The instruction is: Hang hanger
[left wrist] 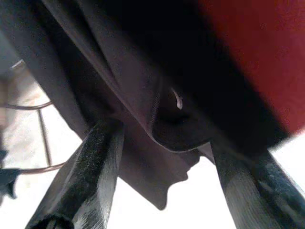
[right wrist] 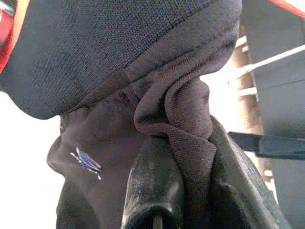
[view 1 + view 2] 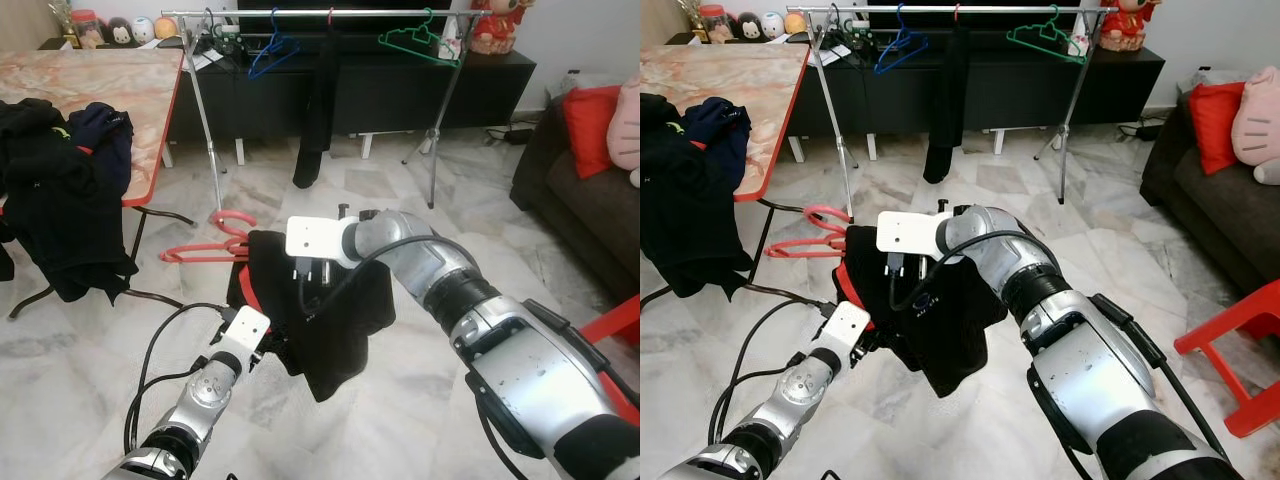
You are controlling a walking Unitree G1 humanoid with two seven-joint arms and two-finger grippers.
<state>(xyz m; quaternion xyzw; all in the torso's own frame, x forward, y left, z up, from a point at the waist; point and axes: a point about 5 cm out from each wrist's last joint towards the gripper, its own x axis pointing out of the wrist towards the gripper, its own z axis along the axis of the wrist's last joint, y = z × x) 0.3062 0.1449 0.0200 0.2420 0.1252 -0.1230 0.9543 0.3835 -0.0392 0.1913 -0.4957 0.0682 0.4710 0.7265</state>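
The clothes rack (image 3: 330, 14) stood at the far side of the room in front of a dark low cabinet (image 3: 400, 90), its rail carrying a blue hanger (image 3: 272, 52), a green hanger (image 3: 412, 42) and a hanging black garment (image 3: 318, 110). Nearer than the rack, over open marble floor (image 3: 400, 200), the red hanger (image 3: 215, 240) was held up with a black shirt (image 3: 330, 320) draped on it, its hook end sticking out toward the marble-topped table (image 3: 110, 90). That table, with dark clothes (image 3: 60, 190) piled over its edge, bordered the way to the rack on one side; a sofa (image 3: 580, 200) with a red cushion (image 3: 590, 115) and a red stool (image 3: 610, 325) bordered the other. The floor between stayed bare up to the rack's legs.

The right gripper (image 2: 183, 186) was pinched on a fold of the black shirt near its collar. The left gripper (image 1: 162, 157) reached under the shirt with its fingers spread apart, cloth hanging between them.
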